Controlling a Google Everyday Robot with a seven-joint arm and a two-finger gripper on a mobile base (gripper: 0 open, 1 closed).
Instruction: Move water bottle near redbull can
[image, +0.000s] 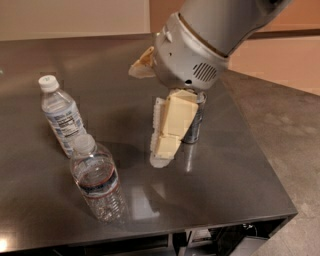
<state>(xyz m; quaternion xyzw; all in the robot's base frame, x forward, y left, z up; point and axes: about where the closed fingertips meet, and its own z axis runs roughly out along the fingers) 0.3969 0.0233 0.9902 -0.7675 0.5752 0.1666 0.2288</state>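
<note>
Camera view – general layout. We see a dark, reflective metal table (240, 165) from above and in front, with a speckled floor (295, 125) beyond its right edge. Three containers stand on the table, all upright.

Camera view – task items. The water bottle (97, 182) stands at the front left of the table, close to the near edge. It is clear, with a white cap, a narrow dark band label and a ribbed lower body. Just behind it and slightly to the left stands a second bottle (61, 117), which carries a large white-and-blue printed label. We cannot tell whether the two bottles touch. The redbull can (194, 127) stands right of the table's centre, well apart from the water bottle. Only its right side and part of its top are visible, because the gripper covers the rest.

Camera view – end effector. The grey arm housing (195, 55) enters from the upper right and hangs over the can. The cream-coloured gripper (164, 147) points down and slightly left from it, just beside the can on the can's left, between the can and the two bottles. Its tip is well clear of the table, above its own reflection. It is open and does not touch the surface, but we cannot tell whether it touches the can. It holds nothing that we can see, and it is well apart from the water bottle.
</note>
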